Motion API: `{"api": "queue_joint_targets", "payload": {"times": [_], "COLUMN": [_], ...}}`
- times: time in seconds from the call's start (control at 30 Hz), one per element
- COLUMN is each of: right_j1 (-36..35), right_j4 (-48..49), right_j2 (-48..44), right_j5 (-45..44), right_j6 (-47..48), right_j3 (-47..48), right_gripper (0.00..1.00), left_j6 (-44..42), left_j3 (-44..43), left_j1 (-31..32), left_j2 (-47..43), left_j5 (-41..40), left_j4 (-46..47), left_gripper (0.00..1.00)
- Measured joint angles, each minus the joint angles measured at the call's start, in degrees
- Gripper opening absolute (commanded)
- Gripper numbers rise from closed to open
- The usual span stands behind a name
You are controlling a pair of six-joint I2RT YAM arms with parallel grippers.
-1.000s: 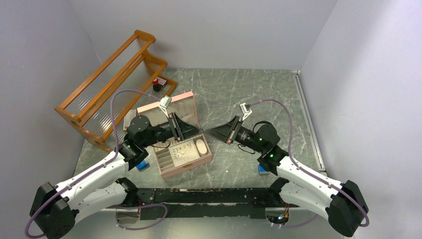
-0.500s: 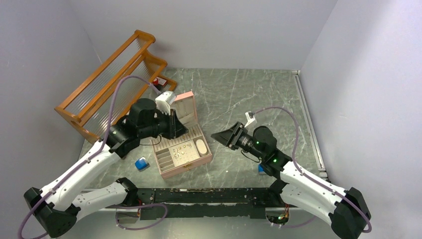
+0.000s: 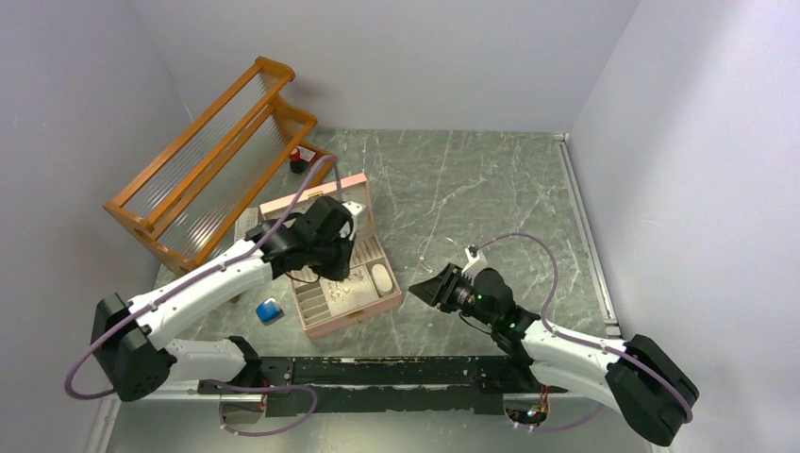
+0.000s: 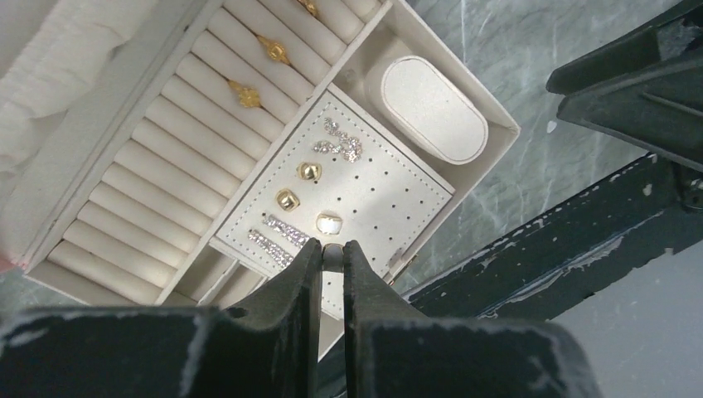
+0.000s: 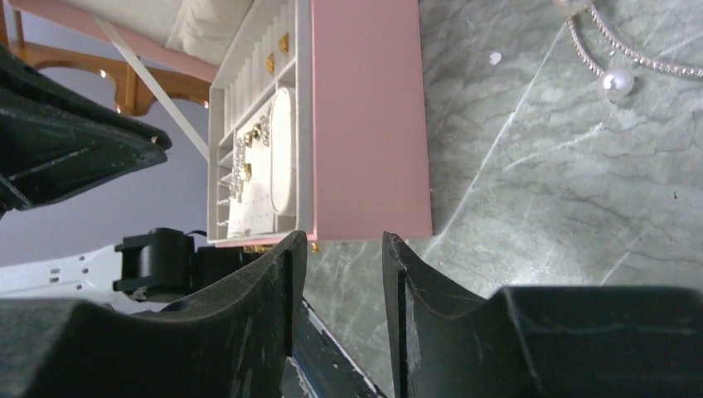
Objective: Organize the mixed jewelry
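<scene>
The pink box [image 3: 370, 303] lies open on the table. My left gripper [image 3: 343, 272] hangs over its perforated earring panel [image 4: 390, 186], shut on a tiny pale stud [image 4: 332, 256] between the fingertips. The panel carries gold studs [image 4: 309, 171], a pearl stud [image 4: 329, 222] and crystal bars [image 4: 278, 236]. Gold rings [image 4: 245, 93] sit in the ring rolls. My right gripper [image 3: 416, 286] stands open and empty, low over the table right of the box [image 5: 369, 116]. A thin wire hoop [image 3: 436, 253] with a pearl [image 5: 618, 83] lies on the table behind it.
An orange wooden rack [image 3: 208, 170] stands at the back left, with a small red and black item [image 3: 297, 160] beside it. A blue block [image 3: 269, 310] lies left of the box. The black rail [image 3: 396, 373] runs along the near edge.
The two grippers met beside the box, then parted. My right gripper opened and drew back to the near right. My left arm swung over the box, still shut on the stud.
</scene>
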State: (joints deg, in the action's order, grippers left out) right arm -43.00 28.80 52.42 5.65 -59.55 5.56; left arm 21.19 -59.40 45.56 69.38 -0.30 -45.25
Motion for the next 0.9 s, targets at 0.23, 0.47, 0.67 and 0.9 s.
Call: {"api": "queue_joint_targets", "payload": {"times": [0.23, 0.47, 0.67, 0.9], "right_j1": [-3.34, -4.98, -5.14, -5.22], "right_j4": [7.96, 13.73, 15.82, 16.81], "right_j2": [2.69, 9.94, 11.28, 12.66], "right_j5": [-1.16, -1.16, -1.20, -1.20], "right_j6": [1.77, 1.99, 2.01, 1.99], "right_j3": [-3.19, -3.39, -3.39, -3.39], "right_gripper": [0.43, 0.42, 0.42, 0.42], "left_j6": [-0.15, -0.85, -1.03, -1.03], "left_j3": [-2.40, -4.87, -5.70, -5.70], "left_j1": [3.15, 4.70, 4.85, 4.92], "left_j2": [6.29, 12.07, 13.73, 14.43], "left_j5": [-1.77, -2.27, -3.37, -4.11], "left_j4": [-0.74, -1.55, -3.17, -3.93], "left_gripper": [0.10, 0.10, 0.09, 0.09]}}
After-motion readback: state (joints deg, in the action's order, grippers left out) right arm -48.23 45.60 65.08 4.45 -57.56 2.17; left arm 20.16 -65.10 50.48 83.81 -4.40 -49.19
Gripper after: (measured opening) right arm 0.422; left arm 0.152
